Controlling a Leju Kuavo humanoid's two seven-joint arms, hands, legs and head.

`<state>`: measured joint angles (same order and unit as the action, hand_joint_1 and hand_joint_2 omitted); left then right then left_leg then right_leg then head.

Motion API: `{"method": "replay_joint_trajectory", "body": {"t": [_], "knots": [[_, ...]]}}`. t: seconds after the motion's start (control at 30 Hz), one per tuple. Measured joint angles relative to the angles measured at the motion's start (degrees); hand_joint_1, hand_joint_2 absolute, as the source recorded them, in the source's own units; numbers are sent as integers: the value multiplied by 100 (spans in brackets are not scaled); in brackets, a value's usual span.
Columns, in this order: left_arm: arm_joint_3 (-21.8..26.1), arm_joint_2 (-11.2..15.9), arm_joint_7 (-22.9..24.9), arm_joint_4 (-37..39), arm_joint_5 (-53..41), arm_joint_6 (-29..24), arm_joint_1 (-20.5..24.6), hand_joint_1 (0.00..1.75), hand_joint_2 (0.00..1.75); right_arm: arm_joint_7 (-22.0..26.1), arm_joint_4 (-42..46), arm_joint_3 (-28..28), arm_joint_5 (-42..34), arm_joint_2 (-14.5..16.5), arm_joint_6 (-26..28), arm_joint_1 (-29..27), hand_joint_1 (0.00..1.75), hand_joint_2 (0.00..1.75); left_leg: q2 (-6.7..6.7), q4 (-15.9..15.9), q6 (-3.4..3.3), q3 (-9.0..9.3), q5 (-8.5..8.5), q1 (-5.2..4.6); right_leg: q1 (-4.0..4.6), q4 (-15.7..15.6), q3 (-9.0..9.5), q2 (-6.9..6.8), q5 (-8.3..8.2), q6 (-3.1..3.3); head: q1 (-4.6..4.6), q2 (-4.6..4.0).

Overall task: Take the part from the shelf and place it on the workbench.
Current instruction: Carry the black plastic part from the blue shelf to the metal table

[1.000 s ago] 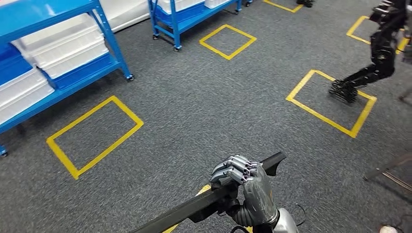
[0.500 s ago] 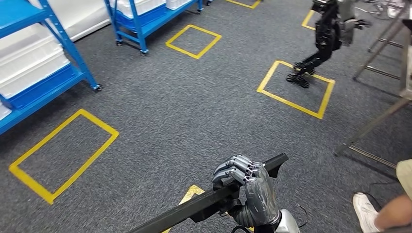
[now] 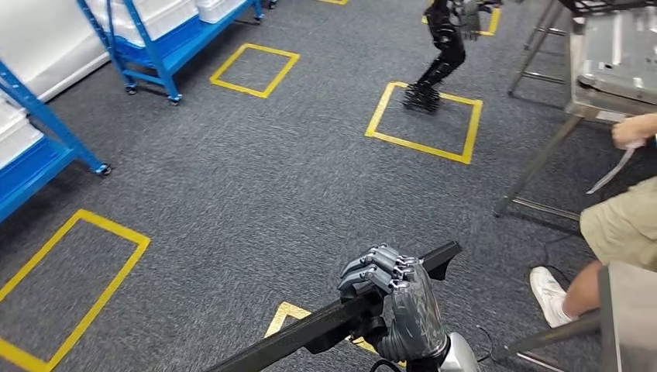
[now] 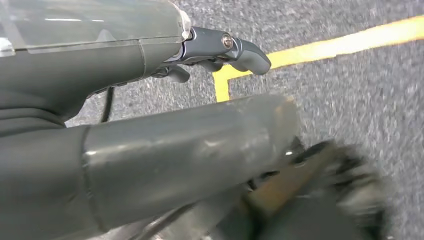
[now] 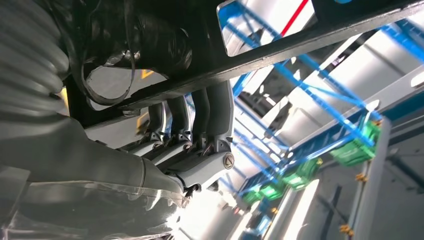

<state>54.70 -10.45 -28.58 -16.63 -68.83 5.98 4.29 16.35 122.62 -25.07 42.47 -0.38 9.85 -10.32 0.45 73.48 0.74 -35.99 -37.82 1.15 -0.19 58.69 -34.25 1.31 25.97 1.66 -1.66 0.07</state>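
Observation:
The part is a long black bar with an angled end, running from the bottom edge up to the right in the head view. My right hand grips it near that end, fingers wrapped over the top. From the right wrist, the same bar crosses above the curled fingers. A grey metal workbench stands at the far right. My left hand hangs over the carpet holding nothing, its thumb apart from a dark finger.
A seated person is at the right: a leg, a white shoe, a hand by the workbench. Another robot's legs stand in a yellow floor square. Blue shelves stand far left. A second table's corner is near right.
The camera has turned right: shelves and floor squares slid left, and the workbench and the seated person came into view. My right hand keeps the same hold on the bar.

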Motion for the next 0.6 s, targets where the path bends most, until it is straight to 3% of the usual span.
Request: {"method": "replay_joint_trajectory", "body": {"t": [0.03,0.07,0.1,0.17,0.23,0.3,0.33,0.4,0.43,0.5,0.53,0.57,0.6], "knots": [[0,0,3,0,0,-1,-12,0,0,0,0,0,0,3,-3,-1,175,175,-12,138,-15,-104,33,-2,18,5,6,87,3,8,0,0],[1,0,5,-1,1,-1,-17,0,0,0,0,1,0,6,-3,-2,175,175,-25,36,-38,-100,186,-4,32,11,18,176,7,11,0,0],[1,0,5,-1,1,-1,-16,0,0,0,1,1,0,8,-3,-2,175,175,-63,-274,-69,1,427,-7,42,17,33,262,13,10,0,0],[1,9,6,-3,2,1,-15,0,0,0,2,2,0,11,-3,1,175,175,-311,-1069,-130,289,843,-10,48,41,41,412,27,-6,1,0],[1,20,9,-4,4,1,-13,0,0,0,4,2,0,12,-2,2,175,175,-489,-1458,-153,435,957,-23,32,57,2,536,22,-55,0,0],[1,16,12,-4,5,4,-5,0,0,0,10,4,0,12,1,-2,175,175,-405,-1512,-176,465,967,-31,17,45,-35,651,-5,-130,1,0],[1,10,13,-6,5,6,-3,0,0,-1,15,8,0,12,4,-7,175,175,-338,-1550,-206,483,989,-25,21,72,-56,606,13,-161,2,0],[1,0,10,-13,8,9,-4,0,0,-2,23,14,0,12,11,-5,175,175,-184,-1627,-272,516,1031,-2,40,374,-211,319,209,-207,3,0],[2,0,9,-17,9,9,-9,0,0,-2,24,15,0,12,13,-6,175,175,-104,-1640,-291,525,1034,-11,32,691,-370,124,384,-224,4,0],[3,0,10,-22,11,9,-22,0,0,-3,24,15,0,12,14,-5,175,175,61,-1639,-302,527,1019,-25,-8,1406,-743,-50,680,-268,4,0],[3,0,11,-23,11,9,-26,0,0,-3,24,15,0,12,14,-8,175,175,146,-1637,-297,533,1007,-27,-35,1590,-846,-81,698,-291,3,0],[3,0,12,-25,11,12,-26,0,0,-4,24,15,0,12,14,-10,175,175,225,-1636,-285,544,993,-27,-62,1558,-833,-106,607,-312,4,0],[3,-1,12,-26,11,14,-25,0,0,-4,24,15,0,12,14,-11,175,175,297,-1634,-267,565,974,-25,-85,1287,-690,-150,423,-327,3,0]]}}
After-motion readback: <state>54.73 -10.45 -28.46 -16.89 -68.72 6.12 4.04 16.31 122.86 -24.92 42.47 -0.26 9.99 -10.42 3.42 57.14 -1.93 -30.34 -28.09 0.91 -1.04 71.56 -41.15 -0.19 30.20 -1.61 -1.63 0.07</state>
